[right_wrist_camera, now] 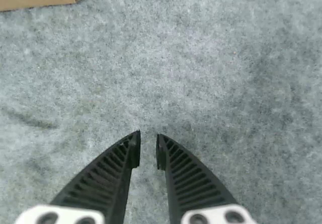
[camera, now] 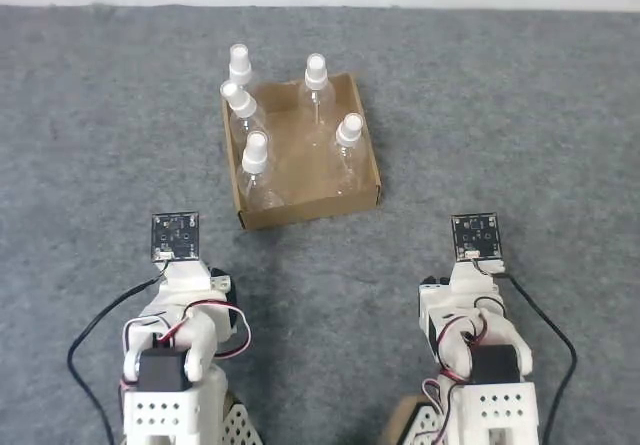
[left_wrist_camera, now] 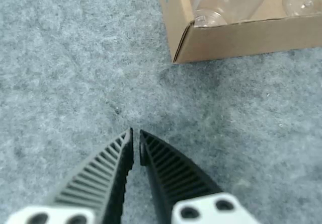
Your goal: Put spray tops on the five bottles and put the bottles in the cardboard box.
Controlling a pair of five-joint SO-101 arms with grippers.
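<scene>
Grey carpet (camera: pixel 500 115) underneath. Left gripper (left_wrist_camera: pixel 136 132) and right gripper (right_wrist_camera: pixel 148 135) low over it, each all but closed, holding nothing. Ahead, nearer the left one: cardboard box (camera: pixel 310 208), five bottles (camera: pixel 255 177) upright inside, spray tops (camera: pixel 316 65) on. Looks finished; calls for no further reach.

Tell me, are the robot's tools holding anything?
Nothing is held. The left tool and the right tool are both bare above the grey mat, apart from the cardboard box.
</scene>
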